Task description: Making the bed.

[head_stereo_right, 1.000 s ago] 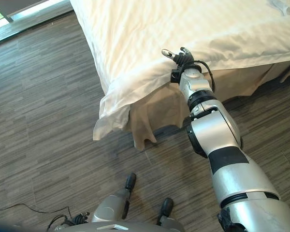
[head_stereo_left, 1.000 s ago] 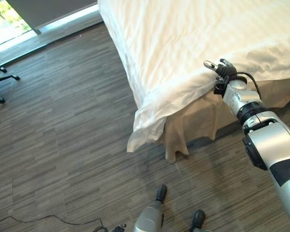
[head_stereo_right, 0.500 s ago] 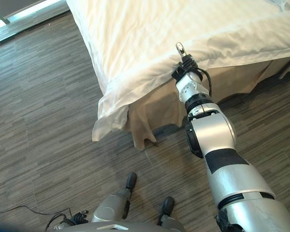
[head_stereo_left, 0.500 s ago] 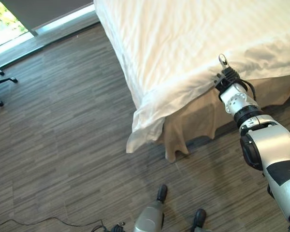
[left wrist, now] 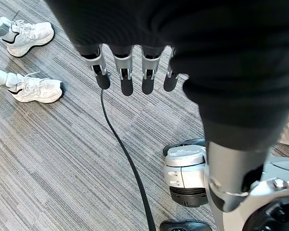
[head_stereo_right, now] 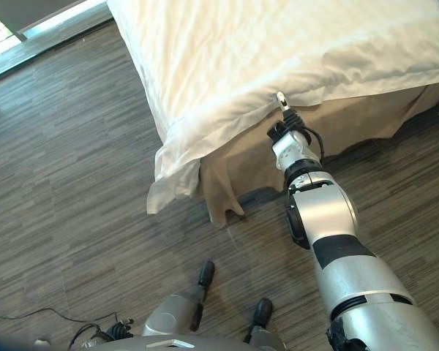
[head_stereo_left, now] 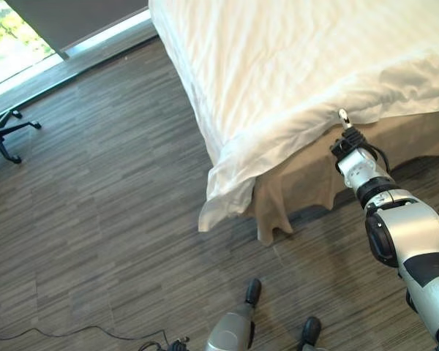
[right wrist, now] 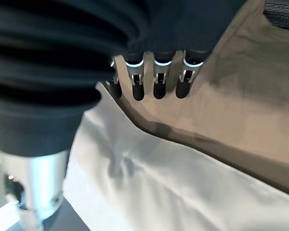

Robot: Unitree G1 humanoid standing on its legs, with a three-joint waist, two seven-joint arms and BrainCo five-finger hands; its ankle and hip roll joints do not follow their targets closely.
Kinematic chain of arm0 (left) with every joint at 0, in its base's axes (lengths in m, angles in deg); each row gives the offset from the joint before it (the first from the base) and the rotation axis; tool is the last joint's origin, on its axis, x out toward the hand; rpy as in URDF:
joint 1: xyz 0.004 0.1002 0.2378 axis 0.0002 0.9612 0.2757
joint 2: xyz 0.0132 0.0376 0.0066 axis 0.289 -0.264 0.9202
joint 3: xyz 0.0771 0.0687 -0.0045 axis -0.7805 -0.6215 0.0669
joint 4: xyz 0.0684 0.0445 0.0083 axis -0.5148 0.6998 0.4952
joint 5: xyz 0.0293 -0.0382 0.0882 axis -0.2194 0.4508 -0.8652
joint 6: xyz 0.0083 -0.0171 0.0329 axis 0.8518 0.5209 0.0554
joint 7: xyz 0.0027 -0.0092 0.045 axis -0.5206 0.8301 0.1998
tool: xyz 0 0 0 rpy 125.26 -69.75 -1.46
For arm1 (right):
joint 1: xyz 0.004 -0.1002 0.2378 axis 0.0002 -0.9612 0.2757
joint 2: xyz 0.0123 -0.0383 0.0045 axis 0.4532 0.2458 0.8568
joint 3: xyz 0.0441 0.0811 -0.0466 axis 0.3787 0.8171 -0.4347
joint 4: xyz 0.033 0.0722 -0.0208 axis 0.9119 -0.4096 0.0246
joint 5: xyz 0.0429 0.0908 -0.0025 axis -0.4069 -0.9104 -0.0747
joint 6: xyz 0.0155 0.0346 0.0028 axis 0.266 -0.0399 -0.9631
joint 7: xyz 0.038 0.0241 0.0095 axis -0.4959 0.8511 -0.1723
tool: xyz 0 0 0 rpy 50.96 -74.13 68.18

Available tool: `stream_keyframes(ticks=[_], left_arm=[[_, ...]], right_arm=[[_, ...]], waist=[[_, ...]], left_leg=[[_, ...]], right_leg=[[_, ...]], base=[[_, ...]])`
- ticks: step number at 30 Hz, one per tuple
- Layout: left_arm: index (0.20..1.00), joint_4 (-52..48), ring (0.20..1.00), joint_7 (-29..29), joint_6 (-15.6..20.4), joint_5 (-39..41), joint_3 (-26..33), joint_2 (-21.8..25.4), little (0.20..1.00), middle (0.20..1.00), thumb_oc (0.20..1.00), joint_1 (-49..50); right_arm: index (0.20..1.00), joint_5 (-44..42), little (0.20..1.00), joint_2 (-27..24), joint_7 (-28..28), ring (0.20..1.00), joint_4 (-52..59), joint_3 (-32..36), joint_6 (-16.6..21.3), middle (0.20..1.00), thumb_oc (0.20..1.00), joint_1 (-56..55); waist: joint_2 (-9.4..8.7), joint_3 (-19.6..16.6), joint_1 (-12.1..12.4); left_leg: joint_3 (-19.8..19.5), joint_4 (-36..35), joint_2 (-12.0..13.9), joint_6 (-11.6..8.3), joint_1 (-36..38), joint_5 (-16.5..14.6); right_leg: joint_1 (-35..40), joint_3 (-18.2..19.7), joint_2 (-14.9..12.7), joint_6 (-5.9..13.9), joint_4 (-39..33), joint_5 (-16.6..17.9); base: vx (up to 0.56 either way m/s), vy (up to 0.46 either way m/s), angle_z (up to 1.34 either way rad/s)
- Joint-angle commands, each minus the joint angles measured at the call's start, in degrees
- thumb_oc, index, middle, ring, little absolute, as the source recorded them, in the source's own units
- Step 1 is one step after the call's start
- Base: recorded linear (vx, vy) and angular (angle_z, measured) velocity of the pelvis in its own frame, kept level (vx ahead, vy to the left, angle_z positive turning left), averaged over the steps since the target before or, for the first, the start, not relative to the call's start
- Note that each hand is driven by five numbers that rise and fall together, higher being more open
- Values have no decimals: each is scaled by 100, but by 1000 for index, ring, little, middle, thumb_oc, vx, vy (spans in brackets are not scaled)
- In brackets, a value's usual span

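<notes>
The right hand (head_stereo_right: 281,102) seemingly reaches under the duvet (head_stereo_right: 293,51) edge.

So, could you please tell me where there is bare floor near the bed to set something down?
The wood floor left of the bed lies bare, from the window strip to the office chair. At the bed's corner it is crowded: the white duvet and tan skirt hang down, and the right hand sits at the duvet's edge.

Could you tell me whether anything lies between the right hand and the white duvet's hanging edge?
Nothing visible does. The right hand is at the white duvet edge, by the beige bed skirt, with fingers straight. The left hand hangs over the floor.
</notes>
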Motion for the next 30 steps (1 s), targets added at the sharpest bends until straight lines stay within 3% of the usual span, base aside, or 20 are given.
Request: stream_keyframes(ticks=[1, 11, 30], left_arm=[[1000, 219, 1000, -18, -76, 250, -147, 60, 1000, 1000, 1000, -341], [1000, 153, 1000, -43, -38, 367, -162, 76, 1000, 1000, 1000, -411], [1000, 149, 1000, -203, 18, 707, -192, 86, 1000, 1000, 1000, -752]], right_arm=[[1000, 3, 1000, -254, -41, 1000, 134, -49, 209, 1000, 1000, 300], [1000, 190, 1000, -42, -40, 1000, 214, -179, 192, 1000, 1000, 448], [1000, 636, 1000, 821, 79, 1000, 376, -596, 232, 1000, 1000, 944]], waist=[[-224, 357, 234], [-171, 390, 311], [-212, 462, 483]], left_leg=[[-261, -207, -147, -109, 207, -16], [-291, -207, -160, -123, 143, 17], [-439, -207, -201, -147, -15, 72]], right_leg=[[-143, -151, -224, 373, 68, 112], [-195, -195, -228, 377, 68, 123], [-261, -333, -241, 365, 68, 115]], base=[[0, 0, 0], [0, 0, 0], [1, 2, 2]])
